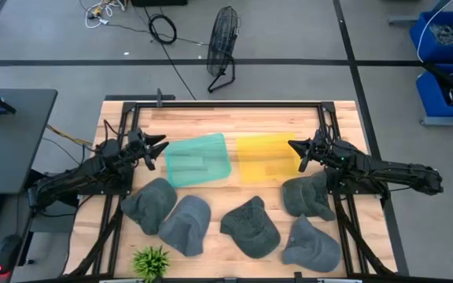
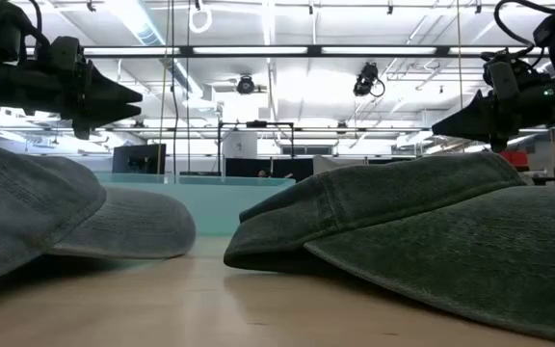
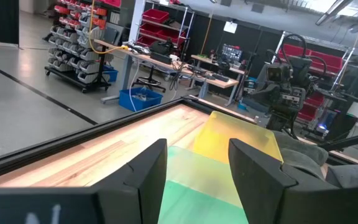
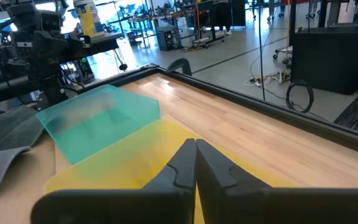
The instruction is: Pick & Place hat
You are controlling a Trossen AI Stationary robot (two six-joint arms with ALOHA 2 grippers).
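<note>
Several grey caps lie crown up along the table's near half: one (image 1: 149, 204) near my left arm, one (image 1: 187, 223) beside it, one (image 1: 250, 228) in the middle, one (image 1: 311, 242) near the right front, one (image 1: 307, 195) under my right arm. My left gripper (image 1: 157, 149) (image 3: 197, 163) hovers open at the left edge of the green tray (image 1: 198, 159). My right gripper (image 1: 296, 148) (image 4: 196, 163) hovers shut at the right edge of the yellow tray (image 1: 266, 156). Neither touches a cap.
The green and yellow trays sit side by side in the table's far middle. A small green plant (image 1: 151, 262) stands at the near left edge. A black frame (image 1: 226, 105) rims the table. Bare wood lies between the trays and the caps.
</note>
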